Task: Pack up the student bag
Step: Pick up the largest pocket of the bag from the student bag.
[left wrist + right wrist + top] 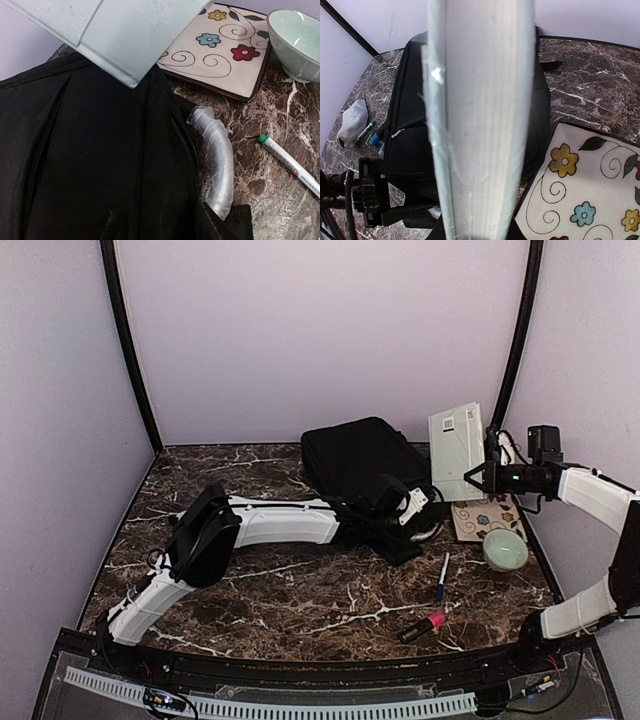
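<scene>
Black student bag [352, 458], right tool [472, 478] clamping pale book [455, 445]; left tool [411, 508] state unclear

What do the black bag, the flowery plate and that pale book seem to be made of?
Student bag: woven fabric, matte black, with stitched seams and a zipper. Plate: probably glazed ceramic, glossy cream with painted flowers and a dark rim. Book, held by the right gripper: paper pages show at its edge, under a smooth pale cover, perhaps film-coated.
</scene>
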You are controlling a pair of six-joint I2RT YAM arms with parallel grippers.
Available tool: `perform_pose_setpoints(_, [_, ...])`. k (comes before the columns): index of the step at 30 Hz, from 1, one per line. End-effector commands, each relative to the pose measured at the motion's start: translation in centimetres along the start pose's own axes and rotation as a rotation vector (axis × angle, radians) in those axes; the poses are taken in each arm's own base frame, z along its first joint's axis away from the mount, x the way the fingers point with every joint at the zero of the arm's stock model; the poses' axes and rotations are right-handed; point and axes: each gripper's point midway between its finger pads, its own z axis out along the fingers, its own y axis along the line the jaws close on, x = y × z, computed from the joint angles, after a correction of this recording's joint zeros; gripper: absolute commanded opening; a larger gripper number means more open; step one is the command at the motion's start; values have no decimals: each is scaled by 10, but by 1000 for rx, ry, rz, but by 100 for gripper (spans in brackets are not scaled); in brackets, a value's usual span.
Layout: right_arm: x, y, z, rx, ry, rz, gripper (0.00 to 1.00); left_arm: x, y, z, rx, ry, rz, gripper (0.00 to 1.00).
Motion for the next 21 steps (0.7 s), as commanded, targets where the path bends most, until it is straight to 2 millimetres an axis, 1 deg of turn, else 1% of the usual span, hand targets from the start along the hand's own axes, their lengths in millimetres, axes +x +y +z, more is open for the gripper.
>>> perform_pose_setpoints(1, [-49, 22, -16, -64, -178, -143, 0, 1, 16, -4, -97, 39, 40, 44])
perform_pose_setpoints(4, [-49, 23, -16, -69, -177, -141, 0, -2, 21, -9, -120, 41, 30, 23])
perform_pose_setpoints(5, [-49, 23, -15, -73, -175, -139, 0, -4, 22, -12, -123, 41, 28, 14])
perform_pose_setpoints(7, [-50, 24, -16, -74, -176, -141, 0, -8, 26, -18, -141, 36, 27, 3])
perform_pose_setpoints(8, [-51, 24, -16, -73, -176, -141, 0, -10, 28, -22, -150, 34, 32, 0])
perform_pose_setpoints(11, [-58, 31, -24, -86, -164, -134, 0, -21, 37, -37, -184, 23, 48, 0])
perform_pose_setpoints(12, [-62, 36, -28, -102, -158, -130, 0, -30, 42, -46, -200, 10, 53, 0])
perform_pose_setpoints(13, [-66, 45, -33, -131, -152, -127, 0, -31, 46, -53, -215, 11, 60, 0])
perform_pose_setpoints(15, [-75, 59, -45, -171, -131, -119, 0, -47, 54, -73, -243, -22, 68, 0])
perform_pose_setpoints(16, [-75, 66, -50, -192, -112, -108, 0, -54, 59, -82, -259, -38, 71, 0])
perform_pose_setpoints(17, [-82, 75, -57, -214, -106, -114, 0, -56, 62, -91, -272, -49, 75, 0])
perform_pose_setpoints(19, [-82, 89, -67, -270, -72, -97, 0, -69, 68, -108, -296, -91, 73, 0])
perform_pose_setpoints(21, [-75, 101, -71, -342, -25, -66, 0, -80, 73, -121, -307, -134, 55, 0])
